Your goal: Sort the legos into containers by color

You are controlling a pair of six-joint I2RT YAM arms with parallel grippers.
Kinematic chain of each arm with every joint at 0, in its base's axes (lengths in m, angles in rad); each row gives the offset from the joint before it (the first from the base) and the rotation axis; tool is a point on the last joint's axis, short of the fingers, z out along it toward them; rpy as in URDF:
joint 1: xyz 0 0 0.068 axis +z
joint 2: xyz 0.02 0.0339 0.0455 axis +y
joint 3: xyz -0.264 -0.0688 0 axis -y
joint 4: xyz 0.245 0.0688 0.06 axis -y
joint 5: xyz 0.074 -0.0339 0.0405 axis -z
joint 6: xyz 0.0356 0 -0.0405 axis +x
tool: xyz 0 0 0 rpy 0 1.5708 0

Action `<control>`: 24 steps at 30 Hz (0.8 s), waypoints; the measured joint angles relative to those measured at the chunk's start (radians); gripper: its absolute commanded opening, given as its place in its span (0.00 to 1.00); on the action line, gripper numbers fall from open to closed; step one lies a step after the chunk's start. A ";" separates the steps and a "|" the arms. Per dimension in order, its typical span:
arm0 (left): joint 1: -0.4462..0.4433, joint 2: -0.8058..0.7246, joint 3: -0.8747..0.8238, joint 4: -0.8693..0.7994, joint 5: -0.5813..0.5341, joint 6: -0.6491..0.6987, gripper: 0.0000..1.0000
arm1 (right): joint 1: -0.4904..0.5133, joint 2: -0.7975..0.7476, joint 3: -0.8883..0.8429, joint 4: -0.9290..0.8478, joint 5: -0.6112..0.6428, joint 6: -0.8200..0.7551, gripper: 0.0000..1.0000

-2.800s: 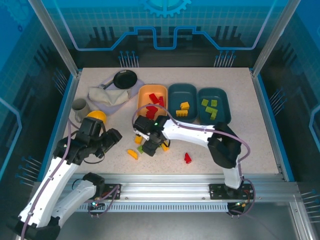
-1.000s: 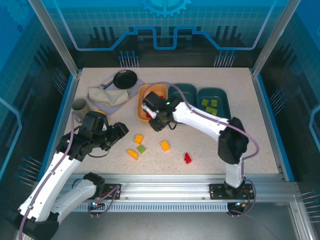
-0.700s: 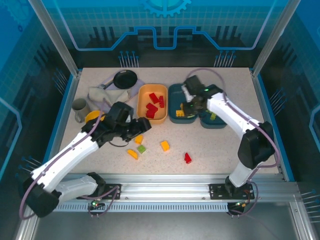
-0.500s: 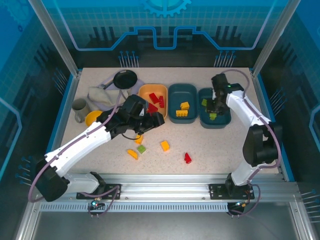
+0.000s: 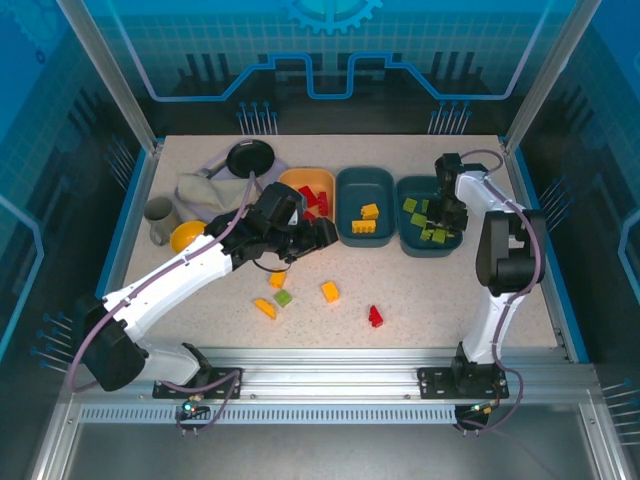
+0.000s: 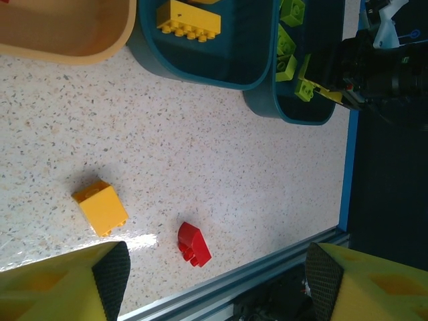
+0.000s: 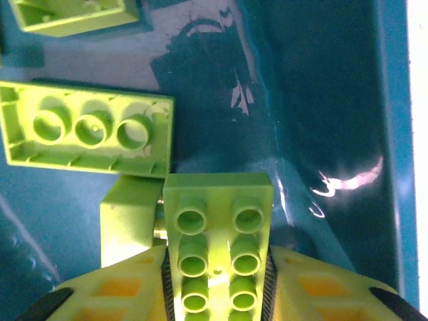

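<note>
**A drop that could land badly, and a crowded pick to follow**

We see the right gripper (image 7: 217, 267) low inside the right teal tray (image 5: 452, 242), its pads opening on both sides of a green brick (image 7: 217, 227), so it is letting go of that brick. Other green bricks (image 7: 87, 130) lie directly beneath and just beside it. As it lets go from here, we think the brick may land on that pile and tilt or roll. It might also cling to one pad and get lifted back out.

The left gripper (image 6: 214, 281) hangs over the table (image 6: 221, 160) with its fingers wide apart and nothing between them. Below it sit a yellow brick (image 6: 100, 208) and a red brick (image 6: 194, 243), the red one near the table's front rail. We judge that a careless descent could push the red brick toward that rail. From above, a small green brick (image 5: 284, 297) lies just beside another yellow brick (image 5: 277, 279), so a wide grab could take both colours together.
</note>
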 measured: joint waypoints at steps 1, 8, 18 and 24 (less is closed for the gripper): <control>0.000 0.000 0.000 -0.006 -0.003 0.000 0.74 | 0.000 0.007 0.003 -0.003 0.001 0.009 0.53; 0.000 0.002 0.006 -0.090 -0.032 0.019 0.75 | 0.010 0.002 0.016 -0.003 -0.002 0.026 0.68; 0.164 -0.004 -0.046 -0.272 -0.092 -0.008 0.78 | 0.194 -0.400 -0.086 0.146 -0.069 0.008 0.78; 0.230 0.101 -0.040 -0.299 -0.070 0.209 0.78 | 0.481 -0.691 -0.378 0.369 -0.311 0.028 0.86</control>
